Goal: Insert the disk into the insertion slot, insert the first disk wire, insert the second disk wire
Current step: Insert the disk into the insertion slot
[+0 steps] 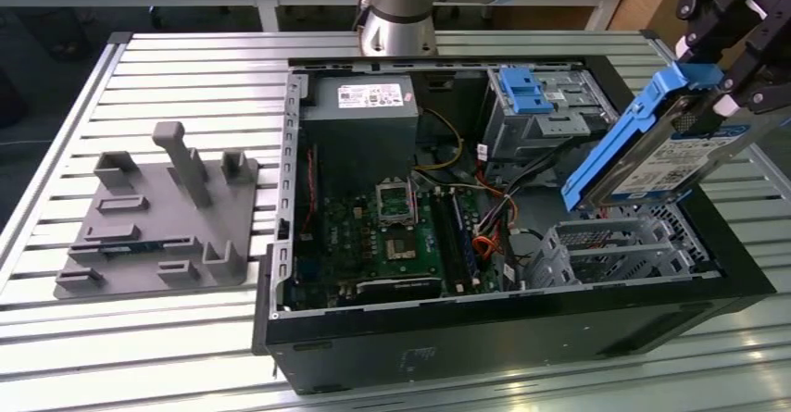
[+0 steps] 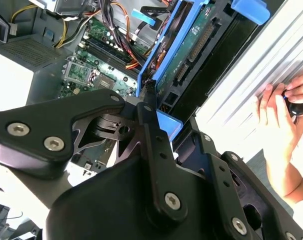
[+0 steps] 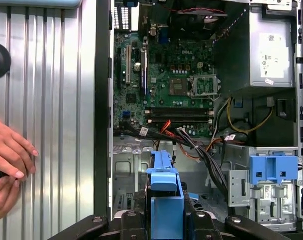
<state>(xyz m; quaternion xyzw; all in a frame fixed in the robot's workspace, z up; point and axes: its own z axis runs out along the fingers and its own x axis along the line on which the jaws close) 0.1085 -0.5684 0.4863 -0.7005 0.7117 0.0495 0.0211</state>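
Slatted table, open case: disk held over the slot

Slatted metal table (image 1: 185, 60) carries an open computer case (image 1: 495, 329). At the exterior view's right the gripper (image 1: 723, 88) is closed on the disk (image 1: 655, 148), which hangs tilted above the insertion slot (image 1: 618, 245). Bundled cables (image 1: 495, 218) lie just beside the slot. A person's hand (image 3: 6, 155) is over the table beside the case.
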